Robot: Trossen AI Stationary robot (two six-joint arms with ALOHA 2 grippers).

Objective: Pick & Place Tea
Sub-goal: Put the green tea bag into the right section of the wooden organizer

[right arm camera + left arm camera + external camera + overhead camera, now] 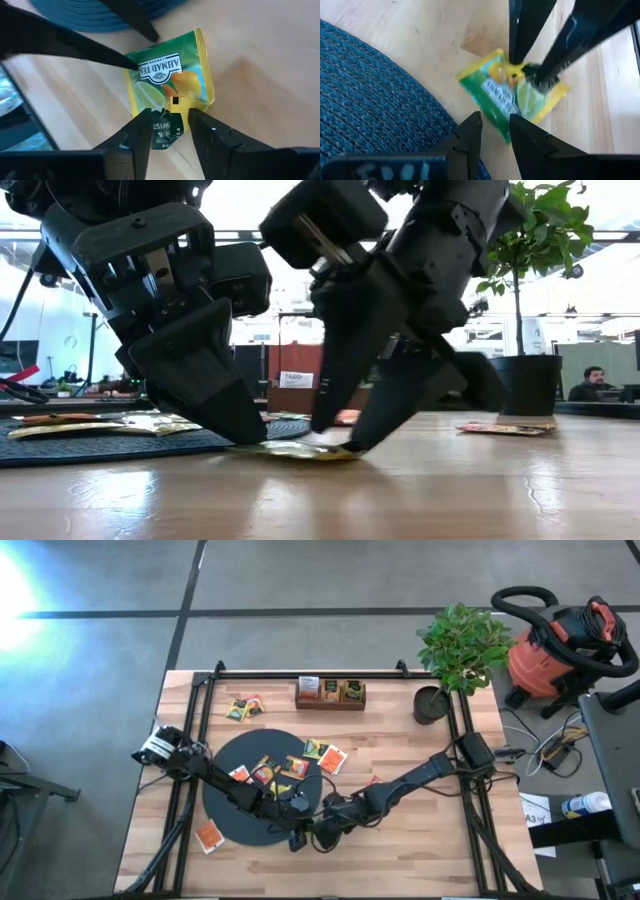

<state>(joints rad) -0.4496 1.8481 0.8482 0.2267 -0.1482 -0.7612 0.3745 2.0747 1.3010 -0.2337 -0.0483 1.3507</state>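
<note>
A green and yellow tea packet [167, 75] lies flat on the wooden table just off the near edge of the black disc [245, 815]. Both grippers come down on it from opposite sides. My left gripper [495, 122] is open at the packet's corner nearest the disc. My right gripper [170, 122] is open, with the packet's opposite end between its fingertips. In the high view the arms hide the packet. Several more tea packets [268, 772] lie on the disc. My left gripper slants down from the disc's side, and its fingertips [248, 435] touch the packet's corner [502, 131] at table level. One tip lies on the packet's edge [134, 65]. The packet lies flat on the wood. My right gripper slants down from the other side, with a fingertip [362, 442] on each side of the packet's dark green end [166, 131]. Both tips touch down on that end [522, 75], which rests on the table.
Loose tea packets lie right of the disc [326, 756], at its near left [208, 837] and at the far left [243, 708]. A wooden compartment tray [330, 693] stands at the far edge. A potted plant [455, 655] stands at the far right. A black frame rail [180, 810] runs along the table's sides.
</note>
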